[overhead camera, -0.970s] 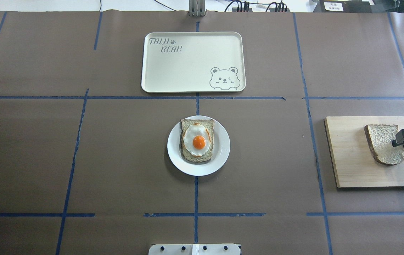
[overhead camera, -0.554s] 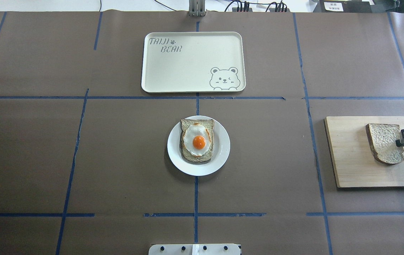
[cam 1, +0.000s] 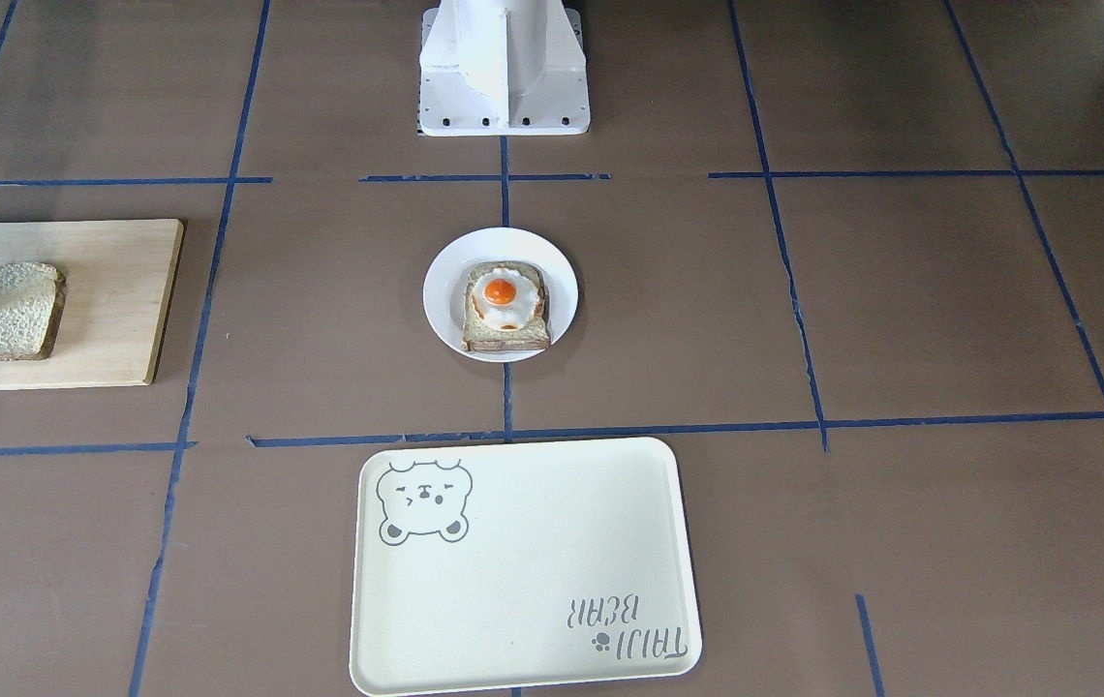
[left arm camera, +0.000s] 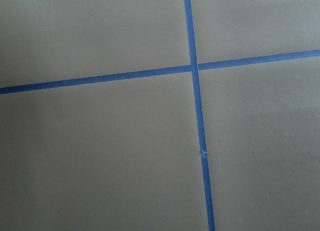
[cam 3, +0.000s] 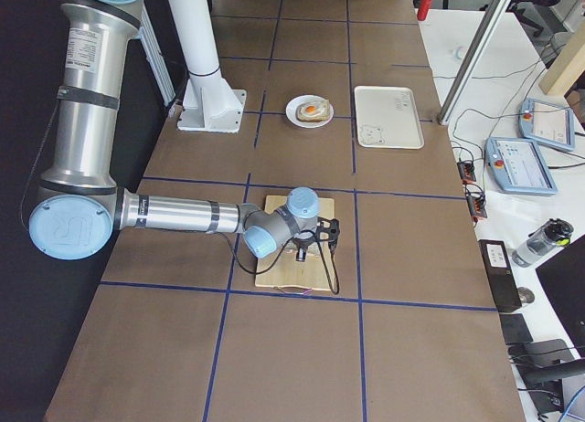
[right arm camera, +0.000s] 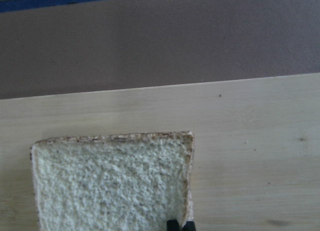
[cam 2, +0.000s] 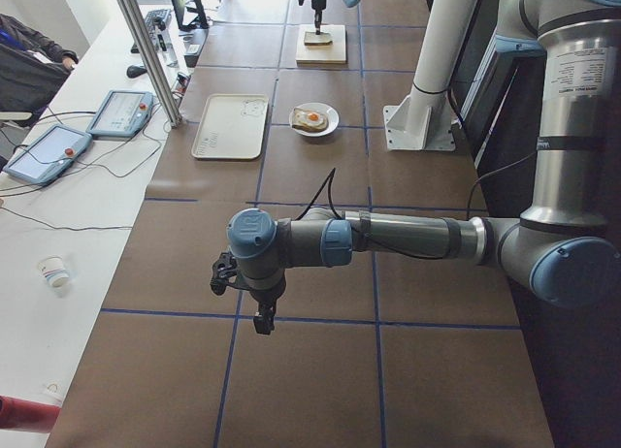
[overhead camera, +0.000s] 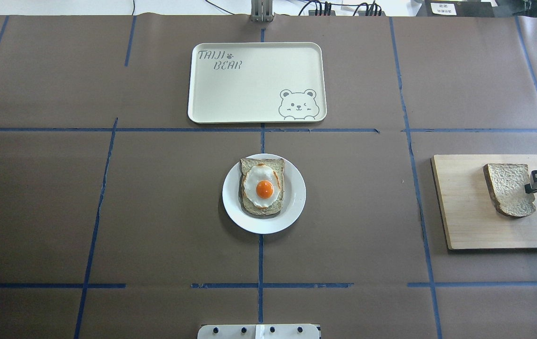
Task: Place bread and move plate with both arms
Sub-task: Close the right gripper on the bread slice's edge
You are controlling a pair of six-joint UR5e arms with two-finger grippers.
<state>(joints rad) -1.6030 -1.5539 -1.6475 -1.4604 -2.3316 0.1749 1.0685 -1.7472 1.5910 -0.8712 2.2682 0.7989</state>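
The plain bread [overhead camera: 506,188] lies on a wooden board [overhead camera: 466,216] at the right; it also shows in the front view [cam 1: 12,312] and the right wrist view [right arm camera: 110,186]. My right gripper [overhead camera: 531,182] is shut on the bread's right crust edge, and its fingertips [right arm camera: 173,225] pinch that edge. The white plate [overhead camera: 296,202] sits at the table's centre and bears a slice with a fried egg [overhead camera: 263,187]. My left gripper [cam 2: 258,322] hangs over bare table far to the left. I cannot tell whether it is open or shut.
A cream bear tray [overhead camera: 221,94] lies beyond the plate, also in the front view [cam 1: 523,581]. The white pedestal base [cam 1: 504,68] stands at the robot's side. Blue tape lines cross the brown table.
My right gripper has drawn back slightly to the right and away from me. The bread has shifted and turned a little with it. The plate has not moved.
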